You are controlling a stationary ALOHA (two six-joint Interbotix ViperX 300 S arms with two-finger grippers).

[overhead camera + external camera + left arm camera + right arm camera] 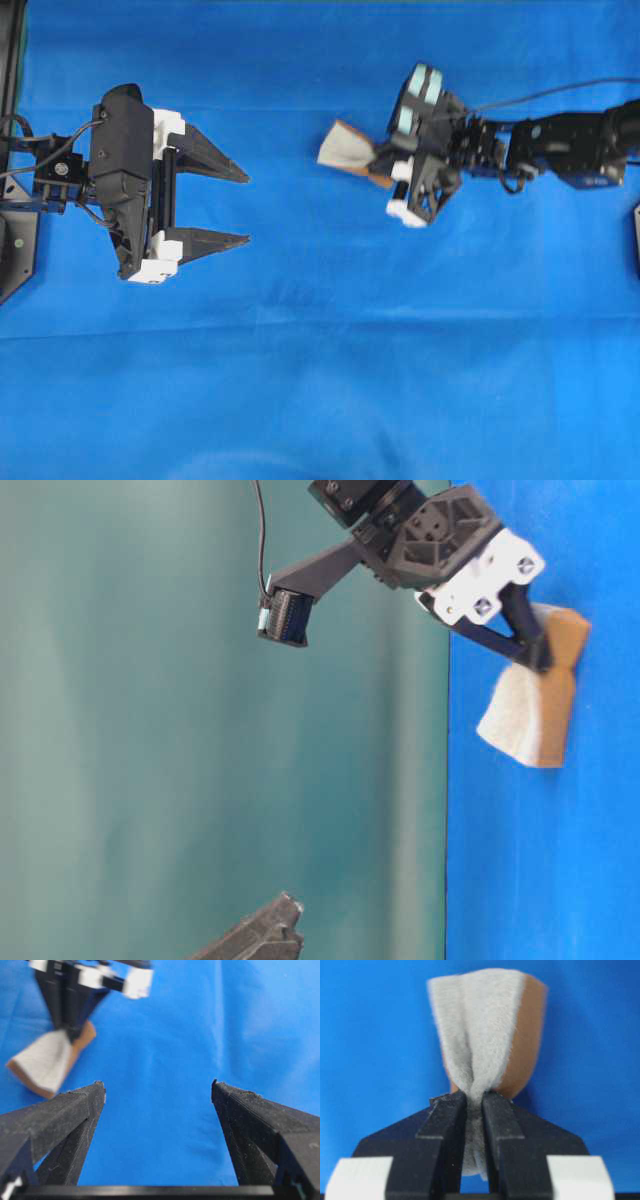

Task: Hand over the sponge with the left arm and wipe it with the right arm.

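Far left in the overhead view: left hand (235,208), released, fingers spread wide and holding nothing, pointing across the blue bench (320,380) toward the other arm. Nothing between those fingers in the left wrist view but bare cloth.

Ahead of that hand and off to one side, well apart from its tips: the sponge (348,150), clenched in the right hand (385,158). Squeezed hard at one end in the right wrist view, the grey-white face (477,1025) folded into a crease between the near-closed fingers (445,1125), the orange-brown layer (525,1035) bulging out on one flank. Free end of the sponge fanning out past the fingertips, toward the left hand's side. In the table-level view, the sponge (530,705) close against the blue cloth; whether pressed onto it or hanging just off it, hard to say.

Step in hand, by the look of things: handover already done, sponge now with the teal-patched arm, wiping either begun or about to begin.

Next move, as a judgement only: bring the sponge's broad free end flat onto the bench and keep it pressed there, then sweep it sideways across the cloth. Calls for a firm grip throughout, since the pinch sits at one end only and drag on the cloth could twist the sponge out. Left hand best kept clear of the sweep.
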